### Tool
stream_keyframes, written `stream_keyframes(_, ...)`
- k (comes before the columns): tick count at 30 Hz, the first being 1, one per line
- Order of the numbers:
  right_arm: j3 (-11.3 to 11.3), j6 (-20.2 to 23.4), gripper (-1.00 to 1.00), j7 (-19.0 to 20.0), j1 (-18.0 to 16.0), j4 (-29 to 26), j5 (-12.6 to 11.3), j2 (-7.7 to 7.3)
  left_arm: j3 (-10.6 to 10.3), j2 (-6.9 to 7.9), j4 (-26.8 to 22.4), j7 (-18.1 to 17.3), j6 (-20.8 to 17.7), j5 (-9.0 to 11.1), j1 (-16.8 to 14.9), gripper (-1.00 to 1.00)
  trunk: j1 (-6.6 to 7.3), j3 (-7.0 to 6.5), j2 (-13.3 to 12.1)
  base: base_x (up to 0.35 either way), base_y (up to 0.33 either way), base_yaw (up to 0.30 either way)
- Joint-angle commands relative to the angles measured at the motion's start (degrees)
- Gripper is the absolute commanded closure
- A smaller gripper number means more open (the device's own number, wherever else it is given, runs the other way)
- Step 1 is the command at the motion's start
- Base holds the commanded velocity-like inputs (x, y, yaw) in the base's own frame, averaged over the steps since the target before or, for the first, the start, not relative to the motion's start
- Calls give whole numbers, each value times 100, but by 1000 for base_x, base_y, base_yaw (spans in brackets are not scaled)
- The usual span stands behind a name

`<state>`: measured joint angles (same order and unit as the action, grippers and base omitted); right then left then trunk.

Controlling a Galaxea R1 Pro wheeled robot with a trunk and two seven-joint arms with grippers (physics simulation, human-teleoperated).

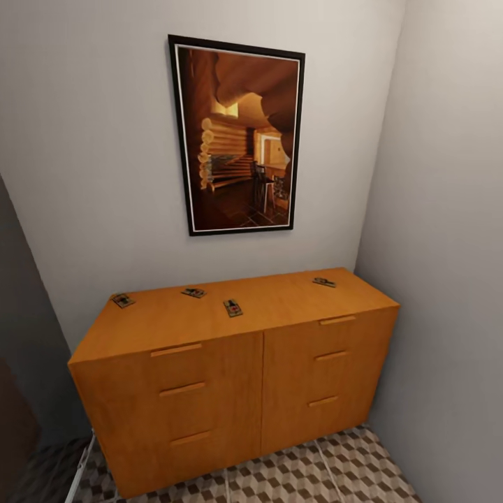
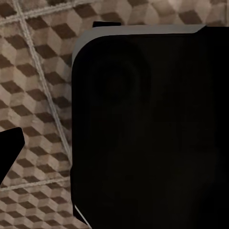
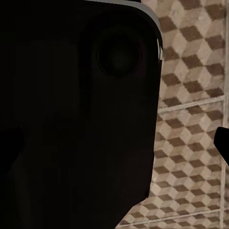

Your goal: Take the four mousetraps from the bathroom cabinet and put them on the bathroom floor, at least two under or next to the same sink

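Orange-brown cabinet (image 1: 237, 363) against the wall, four traps on top.

From the head, the traps lie spread along its flat top: one (image 1: 123, 300), another (image 1: 193, 293), a third (image 1: 233, 307), a fourth (image 1: 323, 282), none yet down on the floor (image 1: 349, 468). Both wrist cameras look down at cube tiles (image 2: 33, 95) past dark housing; I cannot tell either gripper's opening, so the arms look stowed.

Pale grey walls (image 1: 98, 140) meet in a corner. A black-framed picture (image 1: 237, 136) of a log interior hangs above a wooden chest (image 1: 230, 391). Cube-patterned tiles (image 1: 335, 468) cover the floor.
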<state>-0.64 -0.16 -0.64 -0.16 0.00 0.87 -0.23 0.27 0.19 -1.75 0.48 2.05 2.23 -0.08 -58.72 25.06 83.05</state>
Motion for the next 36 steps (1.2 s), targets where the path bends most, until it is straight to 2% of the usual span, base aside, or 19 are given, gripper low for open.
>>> stream_keyframes(1, -6, -2, -100, -8, -2, 0, 9, -1, 0, -1, 0, 5, 15, 23, -1, -100, 0, 5, 2, 43, -22, 0)
stream_keyframes(36, 4, -1, -100, -14, -2, 0, -8, -12, 0, 0, -1, 5, 15, 23, -1, -100, 0, 5, 2, 4, -2, 0)
